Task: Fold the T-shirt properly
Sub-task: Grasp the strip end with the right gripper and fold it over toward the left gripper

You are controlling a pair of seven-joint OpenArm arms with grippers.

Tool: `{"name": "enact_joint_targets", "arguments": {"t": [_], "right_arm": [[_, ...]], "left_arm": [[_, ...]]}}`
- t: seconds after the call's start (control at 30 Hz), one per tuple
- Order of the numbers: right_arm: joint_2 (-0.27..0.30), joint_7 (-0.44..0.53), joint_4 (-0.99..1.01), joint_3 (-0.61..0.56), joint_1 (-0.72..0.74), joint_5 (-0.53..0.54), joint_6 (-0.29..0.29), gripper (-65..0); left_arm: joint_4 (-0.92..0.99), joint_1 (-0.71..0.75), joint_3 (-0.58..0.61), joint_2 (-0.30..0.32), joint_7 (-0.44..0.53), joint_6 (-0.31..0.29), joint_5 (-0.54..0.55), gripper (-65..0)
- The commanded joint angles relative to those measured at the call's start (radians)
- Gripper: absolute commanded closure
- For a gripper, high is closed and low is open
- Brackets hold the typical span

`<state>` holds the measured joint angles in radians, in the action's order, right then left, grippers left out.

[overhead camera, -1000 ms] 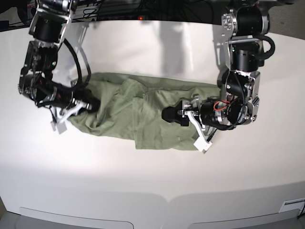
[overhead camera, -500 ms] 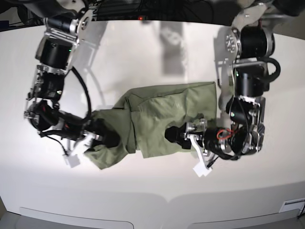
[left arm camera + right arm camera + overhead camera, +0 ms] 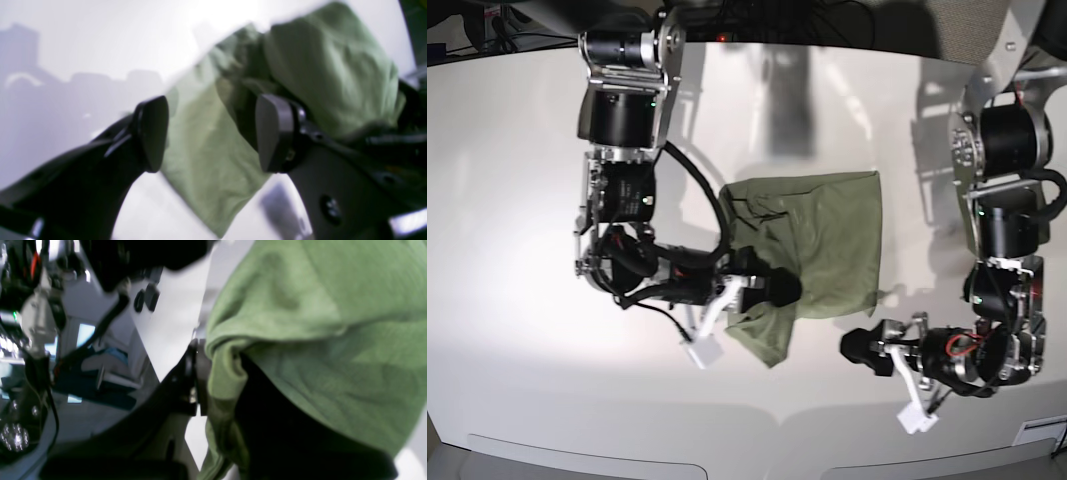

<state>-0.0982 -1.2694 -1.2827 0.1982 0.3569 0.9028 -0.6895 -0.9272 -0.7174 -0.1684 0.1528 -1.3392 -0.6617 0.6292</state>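
The sage-green T-shirt (image 3: 827, 235) lies bunched in a rough rectangle at the middle of the white table (image 3: 527, 380). My right gripper (image 3: 777, 289) is at its front left corner, shut on a fold of the cloth that drapes over the fingers (image 3: 191, 380); the T-shirt (image 3: 317, 340) fills most of the right wrist view. My left gripper (image 3: 857, 350) hovers off the cloth at its front right, open, with nothing between its pads (image 3: 151, 133). In the blurred left wrist view the T-shirt (image 3: 327, 66) lies beyond the gripper (image 3: 211, 133).
Both arms' upper links rise from the table's back corners, the right arm (image 3: 622, 120) at the view's left and the left arm (image 3: 1007, 200) at its right. Dark cables and gear (image 3: 747, 15) line the back edge. White tags (image 3: 702, 350) hang from the grippers.
My right gripper has dragged the shirt's left part rightward over the rest, making a smaller bundle. My left gripper has drawn back off the cloth toward the front right.
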Motion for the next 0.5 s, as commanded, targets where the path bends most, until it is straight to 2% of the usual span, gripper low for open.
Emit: {"name": "enact_joint_targets", "arguments": {"t": [0.0,0.1,0.2,0.33,0.4,0.47], "right_arm": [[-0.019,0.016,-0.016,-0.021,0.028,0.016,-0.009,0.0],[-0.057,0.018,-0.016,-0.060,0.027,-0.064,-0.009,0.0],[-0.059,0.026,-0.016,-0.079,0.027,-0.127,-0.009,0.0],[-0.059,0.031,-0.016,-0.109,0.027,-0.122,-0.009,-0.9],[-0.059,0.030,-0.016,-0.121,0.027,-0.107,-0.009,-12.0],[-0.059,0.026,-0.016,-0.139,0.025,-0.095,-0.009,-19.0]], "left_arm": [[-0.017,-0.037,-0.001,0.018,0.007,0.004,0.026,-40.1],[-0.017,-0.035,-0.001,0.056,0.007,0.034,0.026,-40.1],[-0.017,-0.031,-0.001,0.082,0.006,0.042,0.034,-40.1],[-0.017,-0.031,-0.001,0.089,0.003,0.045,0.033,-40.1],[-0.017,-0.031,-0.001,0.089,0.006,0.045,0.034,-40.1],[-0.017,-0.031,-0.001,0.089,0.011,0.045,0.033,-40.1]]}}
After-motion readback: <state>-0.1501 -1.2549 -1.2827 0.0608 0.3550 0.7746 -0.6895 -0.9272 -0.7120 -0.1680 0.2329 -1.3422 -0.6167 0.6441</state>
